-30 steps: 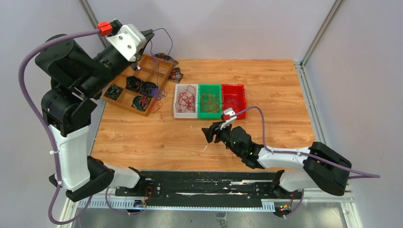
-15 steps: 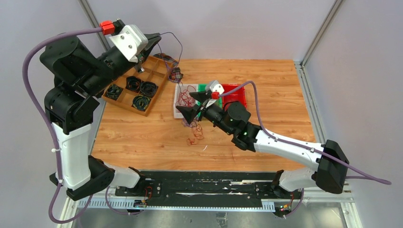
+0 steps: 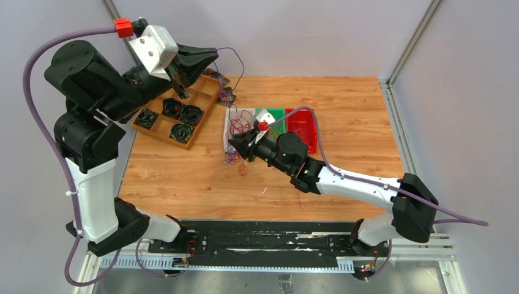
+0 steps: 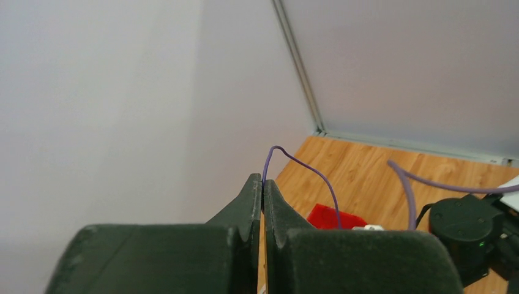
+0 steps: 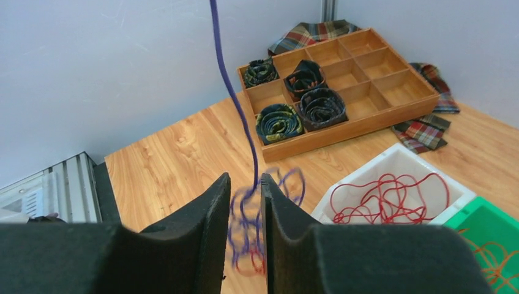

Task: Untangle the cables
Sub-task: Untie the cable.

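Swung left above the wood since half a second ago: cables (image 3: 233, 155), now a small purple-and-red clump left of centre in the top view, at the lower left corner of white bin (image 3: 226, 122). Seen blurred, low and central, in the right wrist view.

Rising from the clump: purple strand (image 3: 241, 66), running up past the bin, arcing over at upper centre-left and ending in left gripper (image 3: 213, 56). Reaching further right than before. Clamped tight on purple strand (image 4: 306, 168), with fingers (image 4: 245, 208) pressed together and the strand looping out from their tips toward the right.

Narrowed from wide over the same half second: right gripper (image 3: 237, 144), just right of the clump. Slim gap left between fingers (image 5: 208, 208), with purple strand (image 5: 235, 92) dropping from the top edge into that gap among blurred loops. Not visibly pinched.

Further out:
- Red wires (image 5: 385, 196) piled in white bin, right of centre in the right wrist view.
- Orange wires in green bin (image 3: 276, 114) beside it, then red bin (image 3: 304, 127), all three touching in a row.
- At upper left, wooden tray (image 3: 162, 138) with black coils (image 3: 183, 130) in the near compartments.
- Plaid cloth (image 3: 226, 95) off the tray's far right corner.
- Under everything, wooden table (image 3: 349, 104).
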Robot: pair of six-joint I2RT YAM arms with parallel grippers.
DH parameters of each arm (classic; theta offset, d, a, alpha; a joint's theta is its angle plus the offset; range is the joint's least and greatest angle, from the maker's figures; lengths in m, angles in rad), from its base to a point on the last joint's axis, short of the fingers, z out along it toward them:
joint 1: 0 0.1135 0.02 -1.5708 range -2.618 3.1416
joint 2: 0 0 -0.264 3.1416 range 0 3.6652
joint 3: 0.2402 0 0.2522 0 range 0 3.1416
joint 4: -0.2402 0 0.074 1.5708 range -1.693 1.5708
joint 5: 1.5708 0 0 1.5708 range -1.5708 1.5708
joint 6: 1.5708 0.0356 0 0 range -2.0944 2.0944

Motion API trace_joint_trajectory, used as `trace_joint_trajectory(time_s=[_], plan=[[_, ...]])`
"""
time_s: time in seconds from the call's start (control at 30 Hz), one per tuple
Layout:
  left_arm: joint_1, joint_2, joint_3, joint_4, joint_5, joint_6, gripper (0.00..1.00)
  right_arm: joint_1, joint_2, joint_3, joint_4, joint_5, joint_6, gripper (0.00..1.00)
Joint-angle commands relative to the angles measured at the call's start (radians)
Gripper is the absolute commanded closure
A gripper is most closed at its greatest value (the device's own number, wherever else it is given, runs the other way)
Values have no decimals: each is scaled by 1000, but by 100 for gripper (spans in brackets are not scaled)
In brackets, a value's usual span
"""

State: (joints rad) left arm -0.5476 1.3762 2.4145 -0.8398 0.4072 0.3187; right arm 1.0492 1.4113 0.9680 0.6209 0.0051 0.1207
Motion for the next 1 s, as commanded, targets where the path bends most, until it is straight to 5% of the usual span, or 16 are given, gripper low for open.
trace_joint_trajectory(time_s=[0.0, 0.17, 0.4, 0.6, 0.73, 0.97], plan=[[-11, 18, 66, 31, 80, -114, 100, 11, 36, -32, 67, -48, 48, 76], [-11, 25, 84, 31, 130, -155, 100, 12, 65, -27, 90, -49, 78, 76], [-11, 6, 54, 31, 137, -145, 100, 29, -41, -78, 124, 3, 31, 39], [-11, 6, 51, 31, 144, -147, 100, 62, -66, -22, 48, -35, -22, 34], [-11, 2, 48, 31, 149, -154, 100, 61, -56, 7, 29, -27, -19, 45], [-11, 23, 99, 44, 168, -186, 100, 61, 13, -18, 48, -85, 48, 86]])
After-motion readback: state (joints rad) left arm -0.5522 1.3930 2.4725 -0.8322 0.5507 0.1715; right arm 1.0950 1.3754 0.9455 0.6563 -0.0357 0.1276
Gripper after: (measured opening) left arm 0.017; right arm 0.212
